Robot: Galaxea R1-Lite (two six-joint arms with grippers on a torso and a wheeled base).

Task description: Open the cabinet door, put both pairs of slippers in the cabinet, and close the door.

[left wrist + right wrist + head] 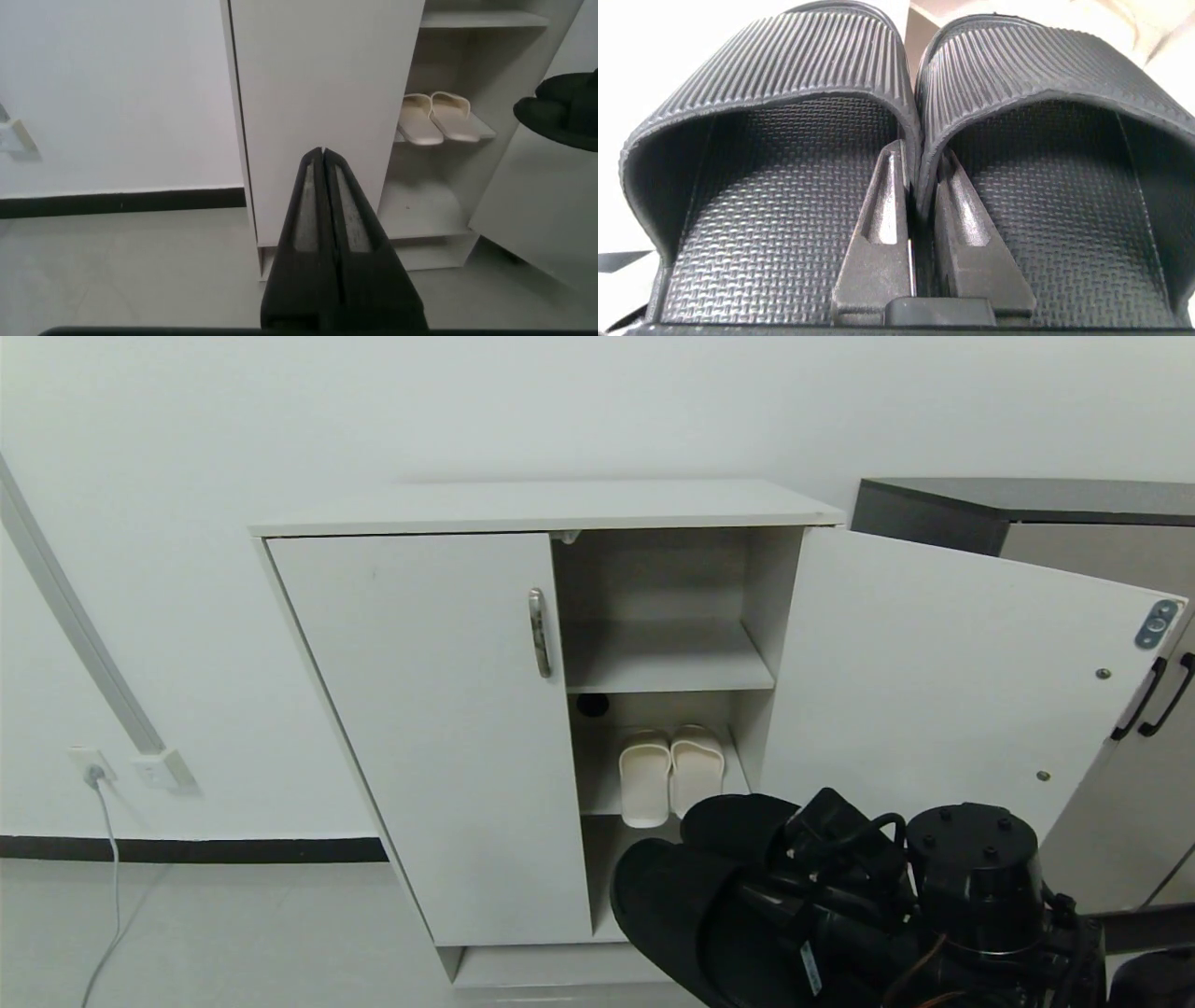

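The white cabinet (pixel 411 709) has its left door shut and its right door (pixel 934 681) swung wide open. A pair of white slippers (pixel 670 773) lies side by side on the middle shelf, toes inward, and the white slippers (pixel 441 117) are also in the left wrist view. My right gripper (pixel 920 159) is shut on the black slippers (pixel 906 121), pinching their two inner walls together. The black slippers (pixel 709 887) hang low in front of the open compartment, outside it. My left gripper (pixel 322 154) is shut on nothing, back from the closed left door.
The upper shelf (pixel 663 658) and bottom shelf (pixel 420 210) are bare. A grey cabinet (pixel 1027 513) stands right behind the open door. A wall socket with a cable (pixel 93 770) is at the left, above bare floor.
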